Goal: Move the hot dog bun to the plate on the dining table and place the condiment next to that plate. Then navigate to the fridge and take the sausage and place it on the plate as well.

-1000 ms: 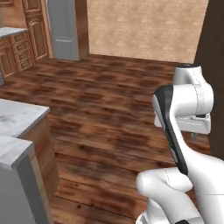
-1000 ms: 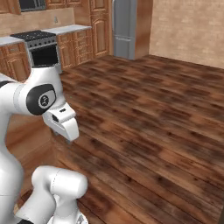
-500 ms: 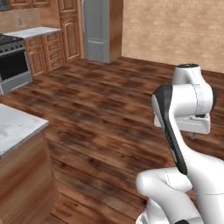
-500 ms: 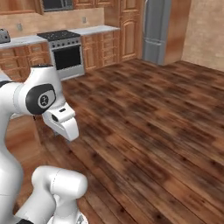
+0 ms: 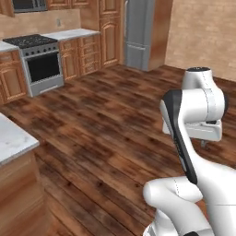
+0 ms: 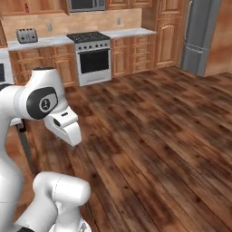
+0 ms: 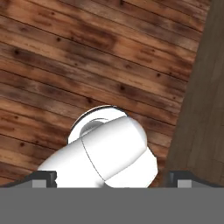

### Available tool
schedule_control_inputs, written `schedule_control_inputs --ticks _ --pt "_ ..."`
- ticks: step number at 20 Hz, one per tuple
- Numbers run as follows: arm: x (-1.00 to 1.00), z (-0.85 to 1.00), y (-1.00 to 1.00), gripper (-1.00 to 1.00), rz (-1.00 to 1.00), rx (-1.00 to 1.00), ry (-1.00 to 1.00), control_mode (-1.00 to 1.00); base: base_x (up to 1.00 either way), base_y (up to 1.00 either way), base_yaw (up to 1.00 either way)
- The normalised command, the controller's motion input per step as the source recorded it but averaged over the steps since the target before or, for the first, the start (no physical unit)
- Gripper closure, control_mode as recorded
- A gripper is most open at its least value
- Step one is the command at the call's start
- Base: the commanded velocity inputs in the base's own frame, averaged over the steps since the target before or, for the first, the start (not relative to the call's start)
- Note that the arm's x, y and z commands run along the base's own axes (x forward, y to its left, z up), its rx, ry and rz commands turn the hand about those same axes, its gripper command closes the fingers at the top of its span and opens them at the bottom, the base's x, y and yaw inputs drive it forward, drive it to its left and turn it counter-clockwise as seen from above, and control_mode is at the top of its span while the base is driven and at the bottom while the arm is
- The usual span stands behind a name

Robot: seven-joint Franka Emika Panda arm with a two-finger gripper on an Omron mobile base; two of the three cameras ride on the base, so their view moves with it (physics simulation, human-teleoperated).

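The tall grey fridge stands shut at the far side of the room, and the right base view has the fridge at its upper right. A marble corner of the dining table on a plain wood base lies at the lower left, and a separate dark grey-brown surface runs down the right of the hand view. My arm is folded close to the base, the hand pointing down at the floor. My gripper is open, with nothing between its widely spaced fingertips.
A steel oven range sits in the wooden cabinet run along the back wall, also the range. A toaster rests on the counter left of it. Wood floor stretches between me and the fridge.
The base has turned, so the whole scene slid: the fridge shifted right in both base views and the oven range and counters came in. The arm kept its folded pose, gripper still open.
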Motion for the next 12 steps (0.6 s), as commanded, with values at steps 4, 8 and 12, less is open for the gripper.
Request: schedule_control_inputs --ticks 4,8,12 --pt "0.0 0.0 0.0 -1.0 0.0 0.0 0.0 1.0 1.0 -0.51 0.47" --pt "0.0 0.0 0.0 -1.0 0.0 0.0 0.0 1.0 1.0 -0.47 0.48" --pt "0.0 0.0 0.0 -1.0 0.0 0.0 0.0 1.0 1.0 -0.42 0.48"
